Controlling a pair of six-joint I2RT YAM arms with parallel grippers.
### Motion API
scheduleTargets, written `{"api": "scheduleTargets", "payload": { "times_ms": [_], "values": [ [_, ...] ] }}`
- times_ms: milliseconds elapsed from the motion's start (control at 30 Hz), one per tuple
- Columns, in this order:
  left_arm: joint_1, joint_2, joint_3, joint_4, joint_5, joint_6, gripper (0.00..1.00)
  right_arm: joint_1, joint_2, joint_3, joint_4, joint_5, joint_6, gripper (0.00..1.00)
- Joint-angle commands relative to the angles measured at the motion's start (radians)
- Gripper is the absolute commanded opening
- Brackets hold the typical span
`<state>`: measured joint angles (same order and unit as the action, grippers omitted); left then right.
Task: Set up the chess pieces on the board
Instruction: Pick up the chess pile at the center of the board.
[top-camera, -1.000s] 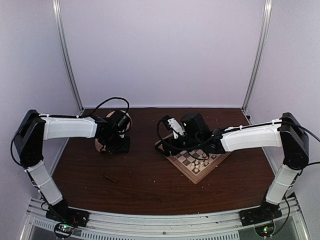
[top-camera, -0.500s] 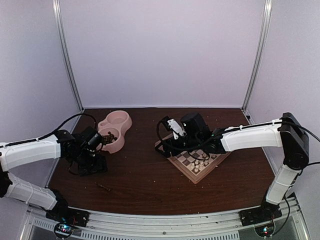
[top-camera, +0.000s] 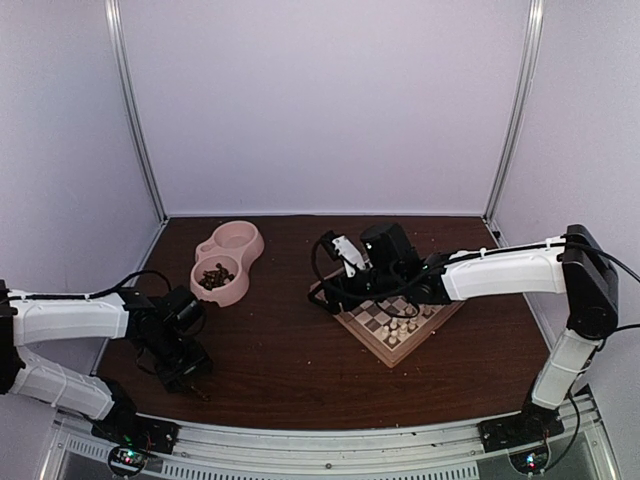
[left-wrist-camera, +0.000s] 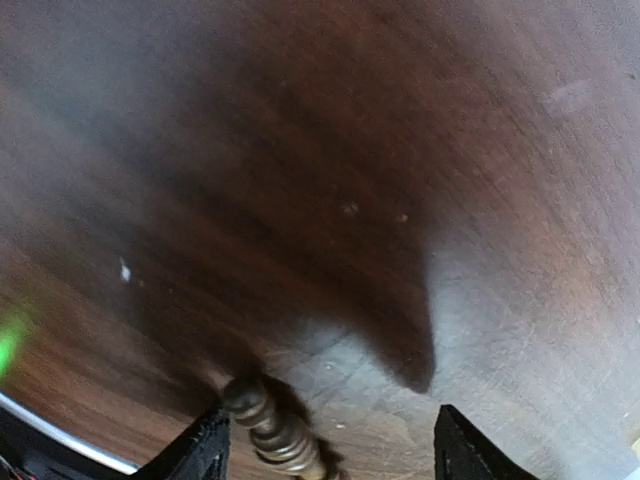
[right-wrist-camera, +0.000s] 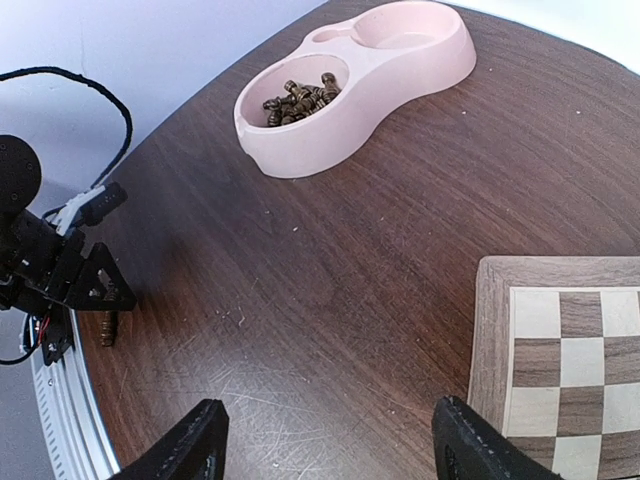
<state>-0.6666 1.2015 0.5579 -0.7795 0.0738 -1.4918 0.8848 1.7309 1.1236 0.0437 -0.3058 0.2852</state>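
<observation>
One dark chess piece (left-wrist-camera: 265, 430) lies on its side on the table near the front left edge. My left gripper (left-wrist-camera: 335, 455) is low over it and open, and the piece rests close to the left finger (left-wrist-camera: 205, 452) without being gripped. The right wrist view shows that piece (right-wrist-camera: 107, 328) just beside the left gripper (right-wrist-camera: 85, 290). Several more dark chess pieces (right-wrist-camera: 300, 98) sit in the near cup of the pink double bowl (right-wrist-camera: 300, 150). The board (top-camera: 372, 342) lies right of centre with a few pale pieces (top-camera: 404, 325) on it. My right gripper (right-wrist-camera: 335, 450) hangs open over bare table just left of the board's border (right-wrist-camera: 490, 340).
The pink double bowl (top-camera: 245, 262) stands at the back left, its far cup empty. The metal rail (top-camera: 300, 445) runs along the table's near edge, close to the left gripper (top-camera: 188, 378). The right arm (top-camera: 500, 275) and its cables reach across the board's far side.
The left arm has swung from the pink bowl down to the front left of the table, over the lying piece, and its jaws have widened. The right arm has not moved.
</observation>
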Motion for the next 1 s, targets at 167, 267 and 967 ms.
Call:
{"api": "scheduleTargets", "payload": {
  "times_ms": [167,267,967],
  "values": [
    [-0.001,0.088,-0.023,0.095,0.061,-0.11,0.58,-0.001,-0.054,0.013,-0.029,0.007,-0.042,0.73],
    [0.0,0.096,-0.021,0.11,0.057,-0.106,0.43,0.0,-0.056,0.012,-0.03,0.004,-0.039,0.73],
    [0.0,0.092,0.22,0.221,-0.014,0.343,0.13,-0.001,-0.044,0.016,-0.034,-0.023,-0.013,0.73]
  ]
}}
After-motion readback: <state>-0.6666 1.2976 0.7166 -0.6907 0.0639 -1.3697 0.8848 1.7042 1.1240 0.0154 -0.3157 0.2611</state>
